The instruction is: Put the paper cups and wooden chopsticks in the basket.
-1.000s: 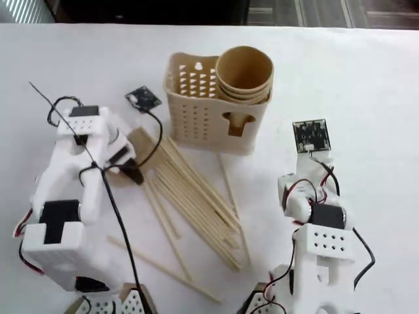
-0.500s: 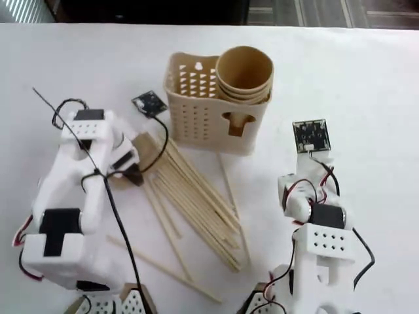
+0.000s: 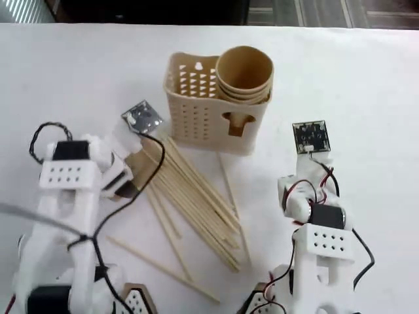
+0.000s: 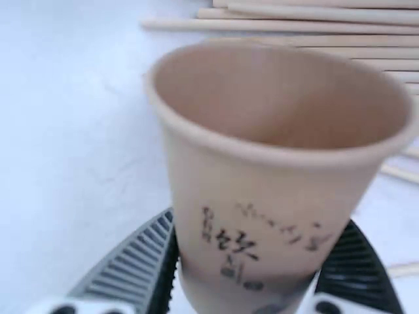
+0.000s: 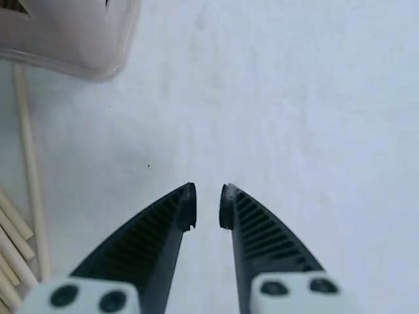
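The left hand [image 4: 249, 268] clamps a paper cup [image 4: 275, 163] by its lower body, a finger pressed to each side and the cup's open mouth facing away from the wrist. It holds the cup in front of the basket [image 3: 209, 121], off the front corner farther from the stacked cups, just beside the upper ends of the wooden chopsticks [image 3: 196, 196]. These lie loose on the white table [image 3: 366, 78], fanning away from the basket's front wall, a few strays apart from the main bundle. A stack of paper cups [image 3: 244, 69] stands upright inside one end of the basket, its rims above the basket's edge. The right hand [image 5: 207, 206] sits over bare table off the basket's other front corner, fingers drawn nearly together and gripping nothing.
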Controlling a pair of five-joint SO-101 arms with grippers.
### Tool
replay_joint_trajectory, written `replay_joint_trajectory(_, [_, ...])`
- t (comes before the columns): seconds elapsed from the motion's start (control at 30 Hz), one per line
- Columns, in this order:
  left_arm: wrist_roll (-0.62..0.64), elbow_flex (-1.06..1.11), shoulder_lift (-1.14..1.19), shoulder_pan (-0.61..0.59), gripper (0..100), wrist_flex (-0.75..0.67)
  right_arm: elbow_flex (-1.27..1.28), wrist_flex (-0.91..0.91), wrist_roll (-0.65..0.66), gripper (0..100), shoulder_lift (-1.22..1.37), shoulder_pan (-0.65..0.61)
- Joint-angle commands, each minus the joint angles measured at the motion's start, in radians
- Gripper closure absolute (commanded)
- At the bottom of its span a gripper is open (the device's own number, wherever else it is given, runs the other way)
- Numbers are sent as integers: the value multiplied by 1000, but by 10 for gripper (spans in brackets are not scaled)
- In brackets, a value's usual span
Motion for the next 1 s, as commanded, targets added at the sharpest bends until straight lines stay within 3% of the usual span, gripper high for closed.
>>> replay_joint_trajectory(0.0, [-6, 18, -209, 7, 733, 37, -8, -15, -5, 921, -18, 2])
replay_joint_trajectory(0.2, [2, 97, -506, 10, 734, 71, -8, -13, -5, 921, -21, 2])
replay_joint_trajectory(0.4, [137, 172, -750, 12, 733, 60, -26, -1, -5, 922, -25, -1])
replay_joint_trajectory(0.53, [227, 176, -862, 12, 733, 63, -144, 136, -5, 922, -25, -19])
replay_joint_trajectory(0.97, [427, 176, -1003, 12, 733, 61, -822, 653, -61, 912, -15, -418])
